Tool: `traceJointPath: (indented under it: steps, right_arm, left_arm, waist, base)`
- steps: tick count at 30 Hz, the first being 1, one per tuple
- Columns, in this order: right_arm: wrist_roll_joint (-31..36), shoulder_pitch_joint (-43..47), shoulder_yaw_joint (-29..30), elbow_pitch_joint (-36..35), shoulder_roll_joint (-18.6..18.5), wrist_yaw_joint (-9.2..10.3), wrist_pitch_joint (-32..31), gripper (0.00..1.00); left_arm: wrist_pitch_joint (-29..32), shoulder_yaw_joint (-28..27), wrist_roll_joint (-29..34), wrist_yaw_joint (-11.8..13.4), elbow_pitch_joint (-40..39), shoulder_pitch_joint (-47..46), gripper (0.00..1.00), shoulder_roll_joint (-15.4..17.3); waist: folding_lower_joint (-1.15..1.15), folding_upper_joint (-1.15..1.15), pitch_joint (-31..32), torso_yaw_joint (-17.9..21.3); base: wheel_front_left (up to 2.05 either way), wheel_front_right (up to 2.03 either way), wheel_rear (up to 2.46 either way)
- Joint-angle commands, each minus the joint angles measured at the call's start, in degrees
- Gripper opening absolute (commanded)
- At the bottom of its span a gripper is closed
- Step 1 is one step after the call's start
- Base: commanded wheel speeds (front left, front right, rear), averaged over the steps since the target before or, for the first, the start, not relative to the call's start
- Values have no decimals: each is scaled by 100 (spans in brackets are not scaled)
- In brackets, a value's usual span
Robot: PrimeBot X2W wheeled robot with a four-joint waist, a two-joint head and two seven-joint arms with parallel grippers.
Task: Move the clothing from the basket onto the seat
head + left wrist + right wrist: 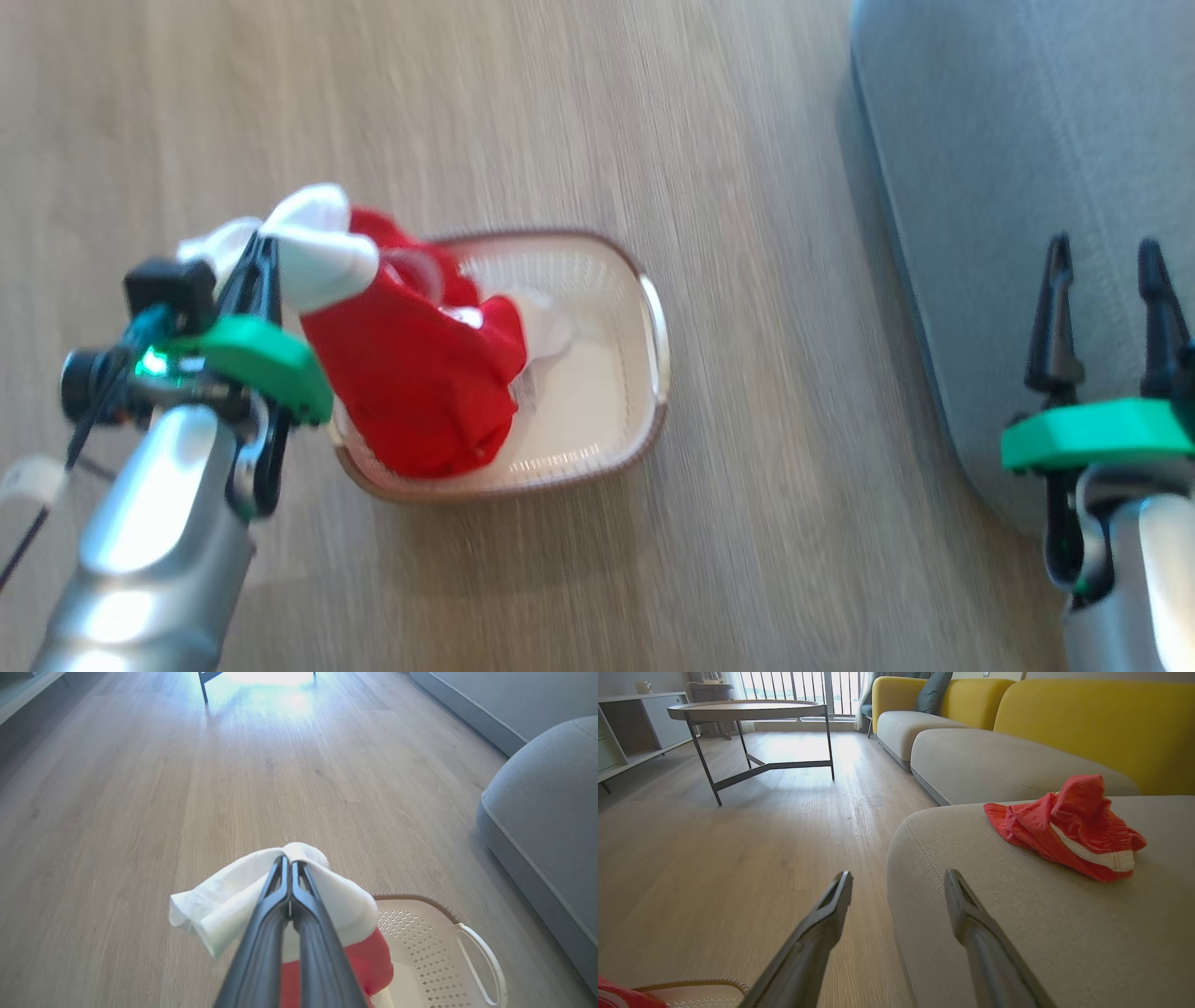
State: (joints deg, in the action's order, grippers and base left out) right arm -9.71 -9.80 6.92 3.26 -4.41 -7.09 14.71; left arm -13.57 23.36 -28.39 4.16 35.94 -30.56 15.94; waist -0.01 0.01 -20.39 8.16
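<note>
Head view: my left pincer [264, 245] pinches the clothing [411, 383] over the basket [656, 317]. Spread wide, my right pincer [1104, 247] hangs at the seat [990, 140] edge.

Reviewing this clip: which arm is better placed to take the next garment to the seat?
Left. The left claw is shut on the white edge of the red garment over the basket. The right claw is open and empty over the seat, where a second garment already lies.
</note>
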Motion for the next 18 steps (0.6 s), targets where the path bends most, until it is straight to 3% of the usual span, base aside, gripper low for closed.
traceJointPath:
  steps: [1, 9, 18]
  right_arm:
    - [43, 80, -88, -127, -120, -40, 29, 100]
    - [54, 555, -178, 89, -455, -40, 29, 100]
    - [10, 856, -303, 225, -628, -40, 29, 100]
  left_arm:
    - [-7, -226, -34, 44, -204, -40, 0, 239]
    - [388, -526, -293, 494, -1801, 1102, 0, 660]
    - [673, -796, -529, 496, -2729, 1873, 0, 1244]
  waist:
    - [1, -1, 518, -214]
    - [1, -1, 1283, -369]
    - [1, -1, 1738, -416]
  base:
    - [0, 0, 0]
    - [0, 0, 0]
    - [0, 0, 0]
